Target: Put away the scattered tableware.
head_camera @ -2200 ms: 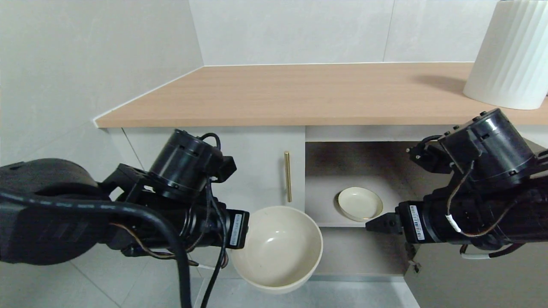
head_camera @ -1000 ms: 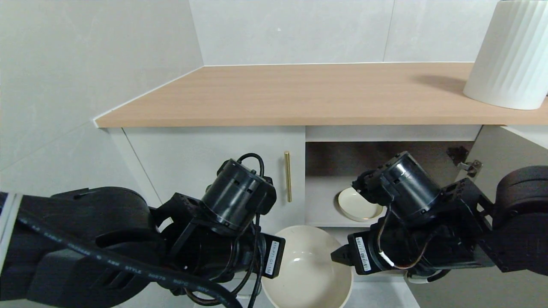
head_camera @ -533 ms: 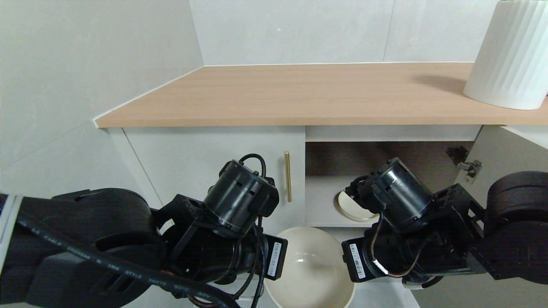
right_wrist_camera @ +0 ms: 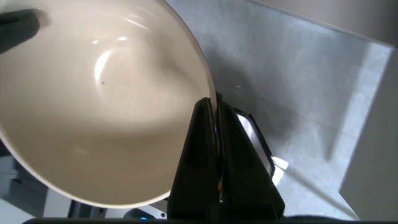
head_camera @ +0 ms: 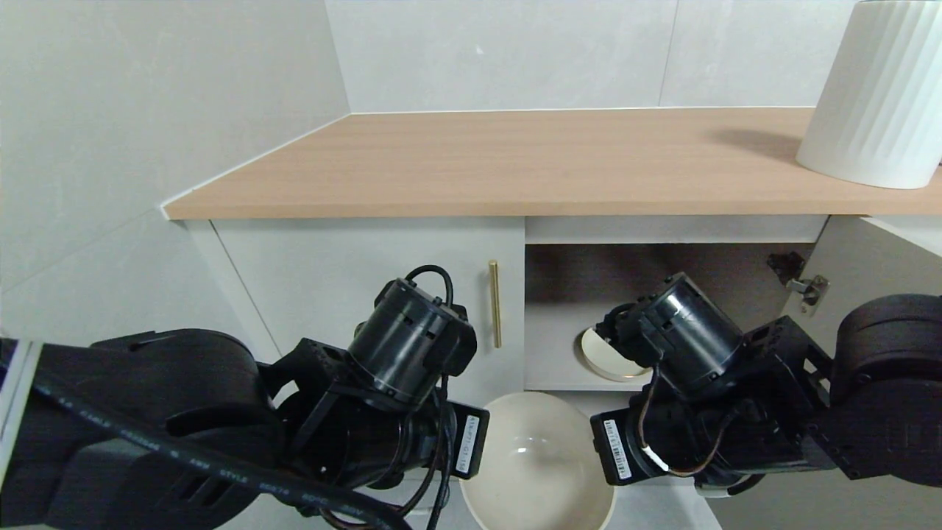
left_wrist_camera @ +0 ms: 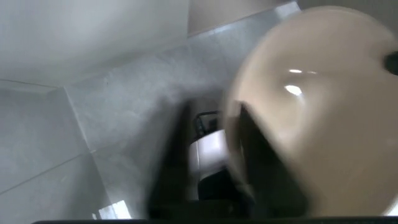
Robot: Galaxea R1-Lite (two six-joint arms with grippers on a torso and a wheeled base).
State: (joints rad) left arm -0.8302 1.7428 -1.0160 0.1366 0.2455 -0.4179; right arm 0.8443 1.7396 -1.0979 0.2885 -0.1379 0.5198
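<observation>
Left tool (left_wrist_camera: 217, 149) opened at the rim of the cream bowl (head_camera: 533, 464) while right tool pinched the opposite side, holding it low before the open cabinet (head_camera: 574, 272). Inside the cabinet lay a small plate (head_camera: 600, 357). Uneven pulls on the rim could tilt or drop the bowl.

Little print can be read. A white barcode sticker (head_camera: 467, 444) sits lower centre on the left wrist, a second sticker (head_camera: 615, 449) just right of it; both too small.
</observation>
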